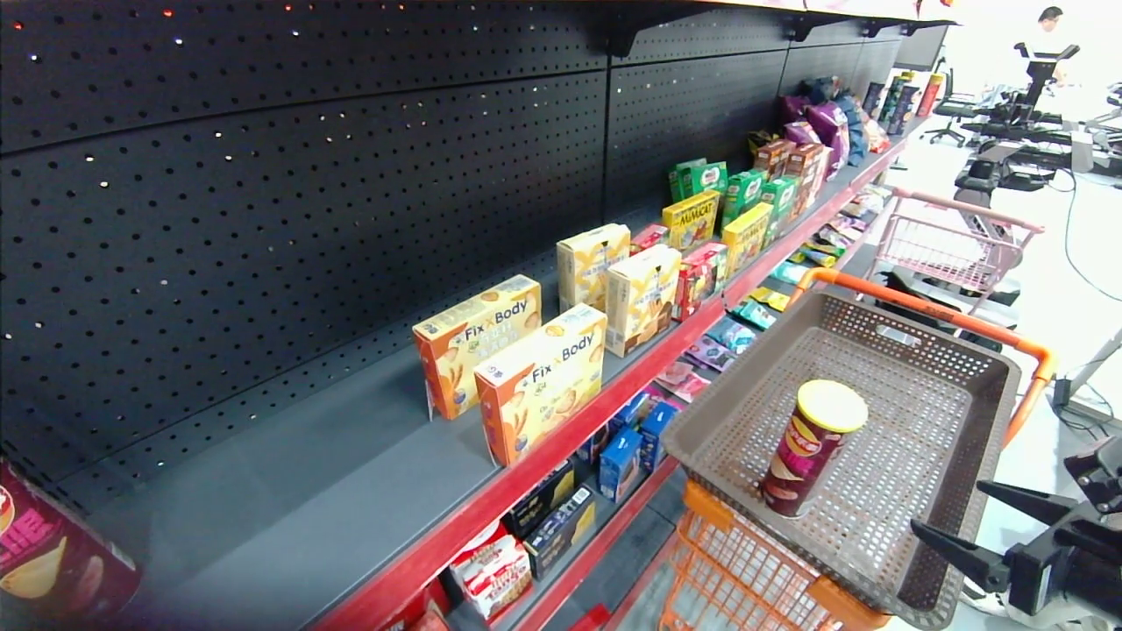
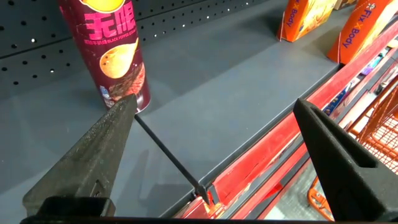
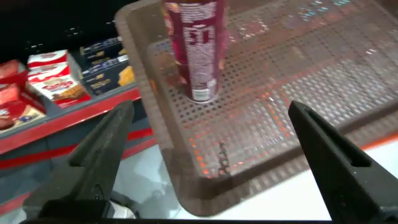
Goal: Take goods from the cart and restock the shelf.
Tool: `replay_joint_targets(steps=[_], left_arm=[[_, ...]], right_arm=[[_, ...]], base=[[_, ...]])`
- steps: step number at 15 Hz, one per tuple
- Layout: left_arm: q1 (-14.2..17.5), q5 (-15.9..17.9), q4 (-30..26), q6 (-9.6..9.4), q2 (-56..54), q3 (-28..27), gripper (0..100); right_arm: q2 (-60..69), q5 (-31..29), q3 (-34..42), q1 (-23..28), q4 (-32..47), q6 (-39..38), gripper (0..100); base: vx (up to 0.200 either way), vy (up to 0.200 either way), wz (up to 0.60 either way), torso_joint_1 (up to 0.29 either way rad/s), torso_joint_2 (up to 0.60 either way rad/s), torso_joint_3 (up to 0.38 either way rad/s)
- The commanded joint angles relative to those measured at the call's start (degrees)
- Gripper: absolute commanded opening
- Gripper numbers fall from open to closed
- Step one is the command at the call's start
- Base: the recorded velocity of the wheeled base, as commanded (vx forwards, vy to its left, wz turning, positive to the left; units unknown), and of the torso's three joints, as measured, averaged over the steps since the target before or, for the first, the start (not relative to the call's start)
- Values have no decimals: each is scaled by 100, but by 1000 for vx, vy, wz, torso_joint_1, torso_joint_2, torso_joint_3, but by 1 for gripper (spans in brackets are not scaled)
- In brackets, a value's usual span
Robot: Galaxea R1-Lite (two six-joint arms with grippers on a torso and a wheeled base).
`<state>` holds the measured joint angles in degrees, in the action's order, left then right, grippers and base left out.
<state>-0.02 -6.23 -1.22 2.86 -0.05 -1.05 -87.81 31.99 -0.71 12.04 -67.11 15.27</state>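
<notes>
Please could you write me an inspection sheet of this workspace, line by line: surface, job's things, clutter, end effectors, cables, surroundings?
Surface: grey shelf board with a red front edge, bare between the orange boxes and the maroon can near its near end.
Job's things: one maroon can stands upright in the brown basket on the orange cart; a second maroon can stands on the shelf board.
Clutter: nothing seen.
Grippers: left end effector open, over the shelf board near the second maroon can; right end effector open, beside the basket, apart from the can.
Cables: dark cable on the floor at far right.
Surroundings: black pegboard wall; pink cart farther along the aisle.
</notes>
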Motion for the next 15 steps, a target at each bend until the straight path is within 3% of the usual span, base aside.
replay_joint_targets(steps=[1,6,15], left_arm=[[2,-1,-1,4,5,-1,100],[-6,-1,-1,4,5,-1,100],[-6,-1,-1,4,5,-1,100]], right_arm=[[-483,18,44,-290,-92,2,100],[-1186,18,-26,-493,-725,-33,100],[-2619,27,-984,-695,-1630,-77,100]], base=[[0,0,0,0,0,0],[0,0,0,0,0,0],[0,0,0,0,0,0]])
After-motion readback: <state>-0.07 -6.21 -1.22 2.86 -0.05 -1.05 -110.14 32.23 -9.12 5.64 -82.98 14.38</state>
